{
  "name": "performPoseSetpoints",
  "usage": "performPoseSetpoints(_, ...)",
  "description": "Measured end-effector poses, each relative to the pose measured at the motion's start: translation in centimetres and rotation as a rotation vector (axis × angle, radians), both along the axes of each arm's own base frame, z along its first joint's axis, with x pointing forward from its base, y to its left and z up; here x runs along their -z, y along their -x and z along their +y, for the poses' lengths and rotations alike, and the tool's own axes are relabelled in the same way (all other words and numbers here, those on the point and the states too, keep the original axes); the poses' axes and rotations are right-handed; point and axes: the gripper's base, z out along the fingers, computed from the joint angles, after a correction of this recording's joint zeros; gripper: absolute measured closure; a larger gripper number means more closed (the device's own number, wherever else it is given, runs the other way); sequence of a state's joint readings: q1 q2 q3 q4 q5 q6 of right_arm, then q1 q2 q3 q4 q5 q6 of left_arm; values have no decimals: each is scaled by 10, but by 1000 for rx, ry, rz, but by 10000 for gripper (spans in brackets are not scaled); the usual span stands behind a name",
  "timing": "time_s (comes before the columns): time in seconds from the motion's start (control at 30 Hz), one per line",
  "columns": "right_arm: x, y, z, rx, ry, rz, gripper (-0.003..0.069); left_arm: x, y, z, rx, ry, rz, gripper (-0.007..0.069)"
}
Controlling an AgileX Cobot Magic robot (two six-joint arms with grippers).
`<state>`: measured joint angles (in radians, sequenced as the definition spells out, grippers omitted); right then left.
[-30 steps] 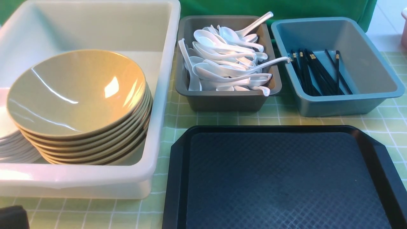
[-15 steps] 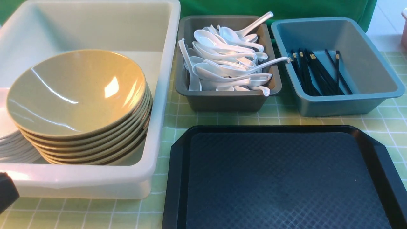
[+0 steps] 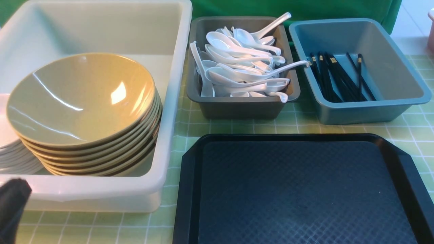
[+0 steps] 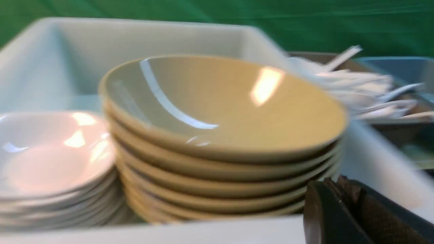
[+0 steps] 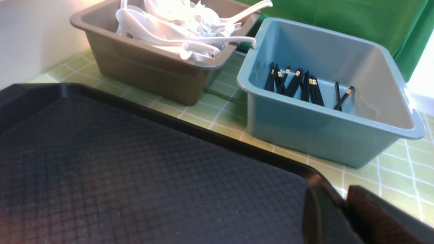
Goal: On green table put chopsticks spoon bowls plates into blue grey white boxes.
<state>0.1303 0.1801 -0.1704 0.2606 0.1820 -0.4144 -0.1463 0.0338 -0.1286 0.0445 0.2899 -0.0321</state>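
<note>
Seven or so bowls lean in a stack inside the white tub, plates beside them. Near that tub's front wall, the left gripper has its jaws pressed together, empty; a swing could clip the wall and topple the stack. Whether the right gripper is spread, I cannot tell.
</note>
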Motion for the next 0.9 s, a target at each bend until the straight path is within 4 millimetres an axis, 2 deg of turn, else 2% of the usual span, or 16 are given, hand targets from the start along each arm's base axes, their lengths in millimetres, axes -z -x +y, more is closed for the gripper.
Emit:
performPoseSetpoints(0.13,0,0,0,0,0,-1,549,41,-2,3,-53,-43,68,626)
performPoseSetpoints(0.23,0,0,0,0,0,0,545,50,-3,4,-80,-45,112,626)
performPoseSetpoints(0.9,0,0,0,-1,0,0,528,52,-2,5,-84,-51,134,626)
